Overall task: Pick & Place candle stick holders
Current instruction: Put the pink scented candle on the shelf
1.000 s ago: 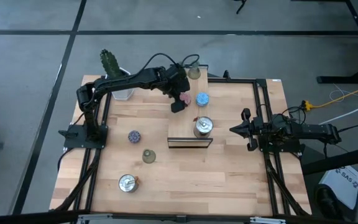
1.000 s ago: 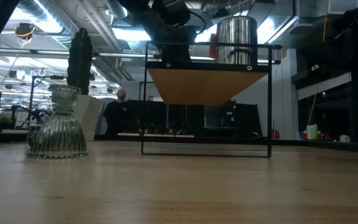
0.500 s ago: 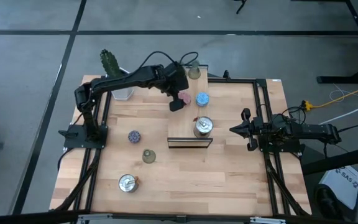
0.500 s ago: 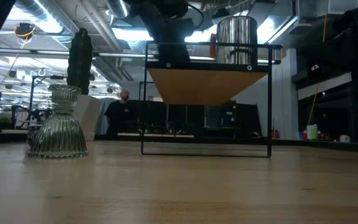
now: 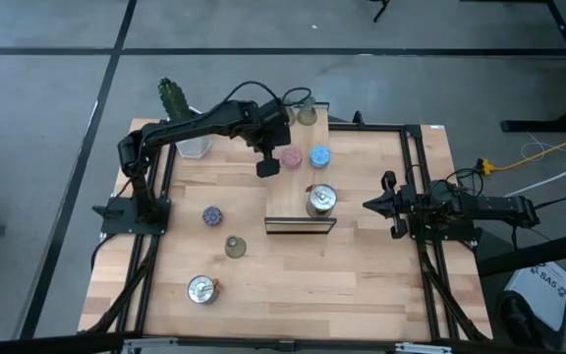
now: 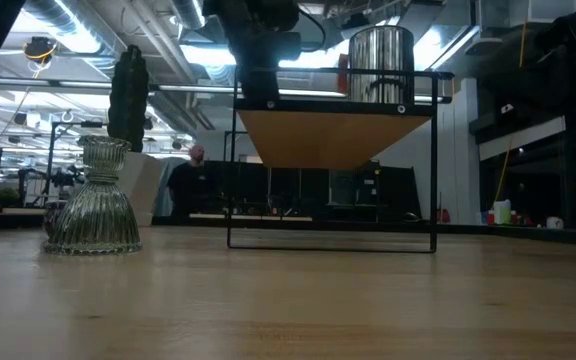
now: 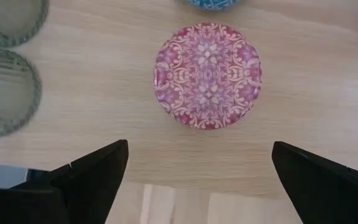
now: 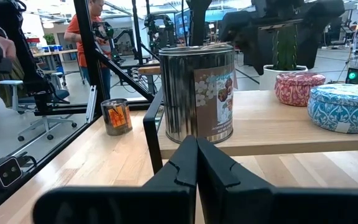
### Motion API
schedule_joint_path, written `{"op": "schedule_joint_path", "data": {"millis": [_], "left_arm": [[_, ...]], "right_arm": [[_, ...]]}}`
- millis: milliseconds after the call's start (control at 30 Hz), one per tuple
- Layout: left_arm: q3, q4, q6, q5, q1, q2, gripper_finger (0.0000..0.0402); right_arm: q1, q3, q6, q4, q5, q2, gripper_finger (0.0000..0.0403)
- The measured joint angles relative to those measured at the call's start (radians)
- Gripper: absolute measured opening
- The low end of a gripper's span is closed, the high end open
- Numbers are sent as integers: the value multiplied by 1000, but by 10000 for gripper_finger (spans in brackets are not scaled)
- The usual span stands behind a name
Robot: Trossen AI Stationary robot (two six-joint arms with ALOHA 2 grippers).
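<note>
Floor: grey concrete (image 5: 57,108) crossed by dark lines.
Ceiling: bright strip lights (image 6: 63,20) and exposed ducts.
Furniture: workbenches and a wheeled office chair (image 8: 39,106) stand beyond the table.
People: one in an orange shirt (image 8: 95,37); another in dark clothes (image 6: 186,180).

Left claw (image 5: 267,167) agape, right claw (image 5: 373,206) closed

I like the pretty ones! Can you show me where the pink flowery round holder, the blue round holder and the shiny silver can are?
pink patterned round holder (image 7: 207,75), left wrist view, centre of its top.
blue patterned round holder (image 5: 319,155), high view, middle of its top.
shiny silver can-shaped holder (image 8: 197,93), right wrist view, its front wall.
</note>
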Motion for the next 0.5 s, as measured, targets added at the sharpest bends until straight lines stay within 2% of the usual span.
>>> {"op": "schedule_joint_path", "data": {"millis": [300, 500], "left_arm": [[-20, 9, 159, -26, 10, 0, 321], [-53, 10, 168, -25, 9, 1, 256]], "right_arm": [[0, 0, 0, 0, 0, 0, 5], [0, 0, 0, 0, 0, 0, 5]]}}
